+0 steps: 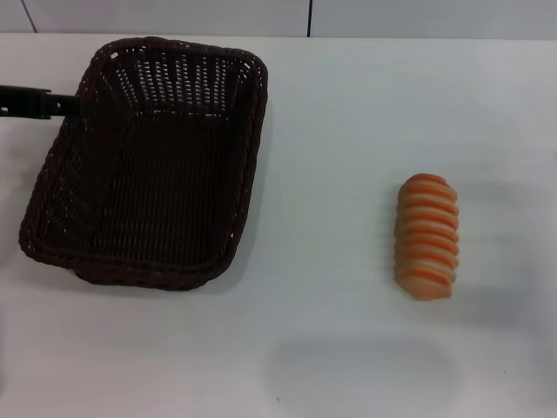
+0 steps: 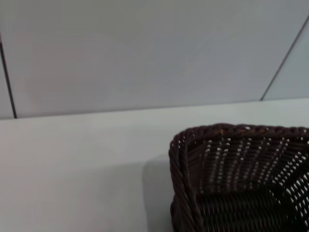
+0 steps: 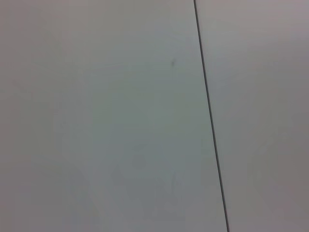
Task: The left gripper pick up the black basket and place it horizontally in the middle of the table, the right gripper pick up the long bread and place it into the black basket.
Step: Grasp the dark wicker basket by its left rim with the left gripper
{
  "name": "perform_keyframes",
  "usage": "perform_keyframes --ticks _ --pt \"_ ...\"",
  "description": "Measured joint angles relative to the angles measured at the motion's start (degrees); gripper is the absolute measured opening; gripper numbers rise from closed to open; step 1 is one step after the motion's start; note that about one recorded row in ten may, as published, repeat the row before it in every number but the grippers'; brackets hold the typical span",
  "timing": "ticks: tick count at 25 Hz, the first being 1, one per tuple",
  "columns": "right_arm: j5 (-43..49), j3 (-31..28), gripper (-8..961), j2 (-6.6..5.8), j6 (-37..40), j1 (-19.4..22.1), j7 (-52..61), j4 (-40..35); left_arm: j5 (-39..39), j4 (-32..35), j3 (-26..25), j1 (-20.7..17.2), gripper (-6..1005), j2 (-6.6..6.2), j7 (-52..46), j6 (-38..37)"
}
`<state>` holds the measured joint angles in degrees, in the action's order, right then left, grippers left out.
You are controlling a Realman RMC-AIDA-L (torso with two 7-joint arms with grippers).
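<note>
Pale grey wall panels (image 1: 174,16) — split by thin dark seams (image 3: 210,121).

Lighting: bright, even, diffuse overhead; no glare.
Soft faint shadows beside the black basket (image 1: 148,165) and long bread (image 1: 426,237) on the surface (image 1: 331,131); both wrist views slightly soft.

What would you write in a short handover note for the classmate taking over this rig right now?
Left gripper: at the black basket's left rim, far end; grip state unclear.
Right gripper: not in view.
Basket stands on the left of the table, long side running away from the robot, empty.
Long bread lies on the table to the right, untouched.
Done: nothing yet.
Left: move basket to the middle, horizontal; put bread in.
</note>
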<state>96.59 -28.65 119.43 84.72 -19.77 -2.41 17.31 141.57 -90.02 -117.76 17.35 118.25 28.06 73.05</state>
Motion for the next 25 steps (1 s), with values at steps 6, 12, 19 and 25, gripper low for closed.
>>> perform_keyframes --ticks 6,12,19,25 --pt "0.07 0.0 695 -0.08 0.02 -0.11 0.01 -0.16 3.64 0.45 3.65 -0.01 803 0.12 -3.43 -1.26" --pt "0.33 0.0 695 -0.17 0.02 -0.42 0.04 -0.37 7.64 1.57 7.99 -0.36 793 0.1 -7.42 -4.17" --pt "0.36 0.0 695 -0.27 0.08 -0.6 0.04 -0.47 7.9 5.42 8.77 0.83 781 0.05 -7.5 -5.17" --pt "0.15 0.0 695 -0.33 0.1 -0.75 0.04 -0.46 9.04 7.73 9.11 2.13 771 -0.06 -7.18 -5.25"
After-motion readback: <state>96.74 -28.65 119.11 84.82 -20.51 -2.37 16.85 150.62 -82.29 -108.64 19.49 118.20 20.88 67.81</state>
